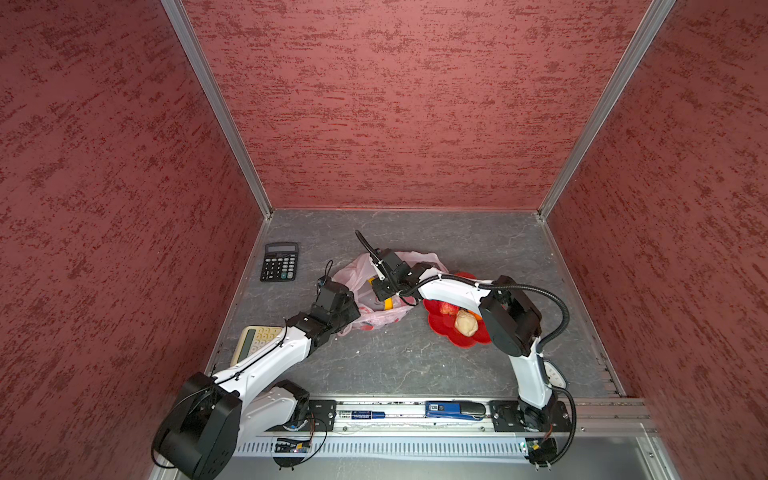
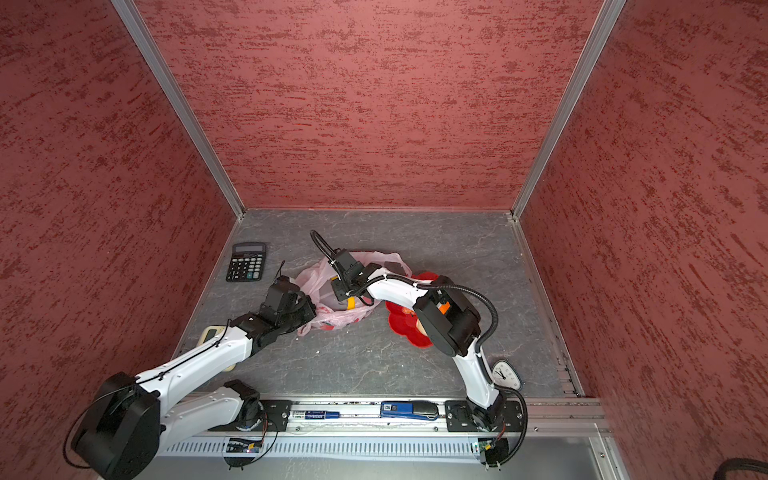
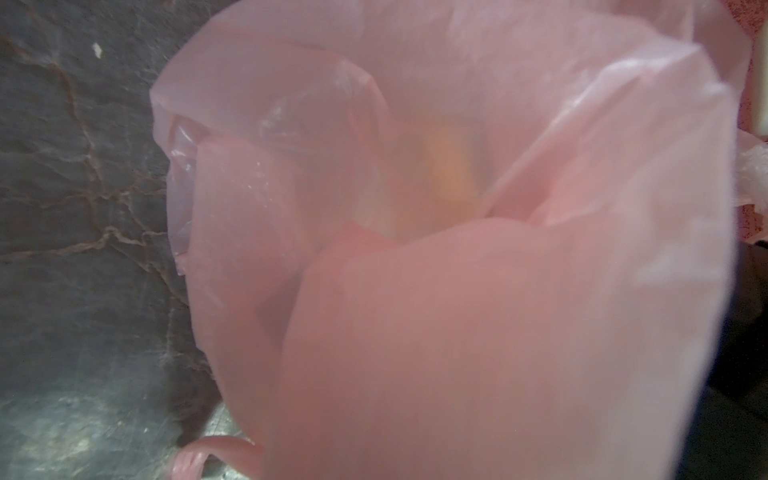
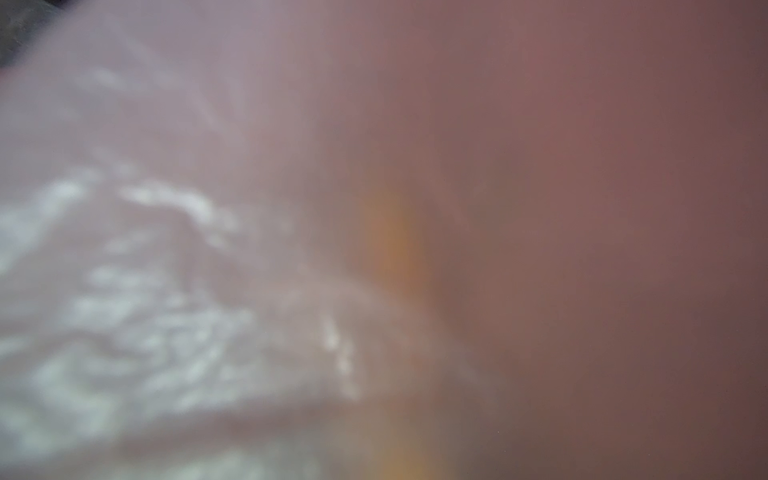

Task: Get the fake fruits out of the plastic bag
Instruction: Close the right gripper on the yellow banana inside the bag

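While my left gripper (image 1: 351, 311) is closed on the left rim of the plastic bag (image 1: 358, 272), the bag lies crumpled in the middle of the grey table (image 1: 415, 361), with its mouth lifted on my side. My left wrist view is almost all pink film (image 3: 457, 291), and a yellow patch shines through it. My right gripper (image 1: 384, 291) reaches down into the bag from the right. A yellow fruit (image 1: 388, 304) shows just below it in both top views. I cannot tell how wide its jaws stand or if they hold this fruit, because my right wrist view is only blurred film. Just right of the bag stands the red dish (image 1: 446, 332), with a cream lumpy fruit (image 1: 466, 322) in it. A black calculator (image 1: 280, 262) lies well apart at the far left.
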